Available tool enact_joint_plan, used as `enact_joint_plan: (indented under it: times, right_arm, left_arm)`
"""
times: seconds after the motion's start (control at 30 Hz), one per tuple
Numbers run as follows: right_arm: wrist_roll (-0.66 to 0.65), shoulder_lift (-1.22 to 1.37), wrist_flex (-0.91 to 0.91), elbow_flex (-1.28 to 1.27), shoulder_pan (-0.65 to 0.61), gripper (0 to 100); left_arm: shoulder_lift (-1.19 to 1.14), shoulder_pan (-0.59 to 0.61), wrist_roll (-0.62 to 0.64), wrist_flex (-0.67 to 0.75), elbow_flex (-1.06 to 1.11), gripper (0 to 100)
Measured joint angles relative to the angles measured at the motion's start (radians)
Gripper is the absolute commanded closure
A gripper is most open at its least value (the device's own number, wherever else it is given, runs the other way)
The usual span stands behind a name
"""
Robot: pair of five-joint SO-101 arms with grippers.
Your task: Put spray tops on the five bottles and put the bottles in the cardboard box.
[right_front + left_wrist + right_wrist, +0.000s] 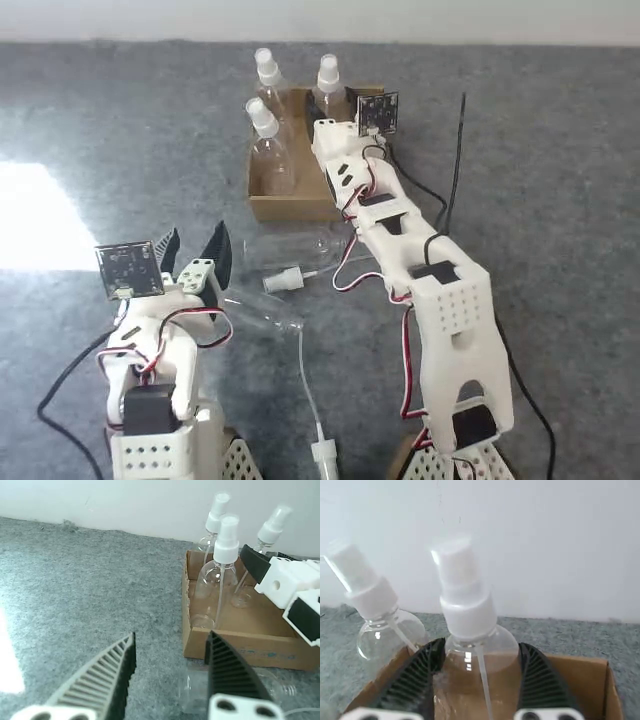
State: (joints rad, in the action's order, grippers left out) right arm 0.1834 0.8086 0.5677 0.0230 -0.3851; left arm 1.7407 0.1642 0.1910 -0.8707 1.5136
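Clear bottles (272, 160) with white spray tops (262, 115), brown cardboard box (290, 208), speckled grey table (100, 120), black ribbed left gripper (171, 637).

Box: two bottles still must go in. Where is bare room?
Free: box floor, near right part; table left of the box. Crowded: its left and far sides, three bottles, right claw around one; between box and left claw, two lying bottles and a top.
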Motion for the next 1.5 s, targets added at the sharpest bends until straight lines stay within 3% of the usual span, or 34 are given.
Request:
enact_joint_plan:
  times: [0.3,0.53,1.1,1.3,1.5]
  right_arm:
    - [0.000,0.003,0.014,0.003,0.000,94.1]
    - [0.000,0.003,0.014,0.003,0.000,82.3]
    - [-0.026,0.002,-0.035,0.014,-0.002,81.6]
    - [-0.038,0.002,-0.035,0.014,-0.002,72.1]
    - [-0.038,0.003,-0.126,0.014,0.002,71.9]
  left_arm:
    - [0.000,0.000,0.000,0.000,0.000,79]
    - [0.000,0.000,0.000,0.000,0.000,79]
    - [0.000,0.000,0.000,0.000,0.000,79]
    - [0.000,0.000,0.000,0.000,0.000,79]
    - [0.000,0.000,0.000,0.000,0.000,79]
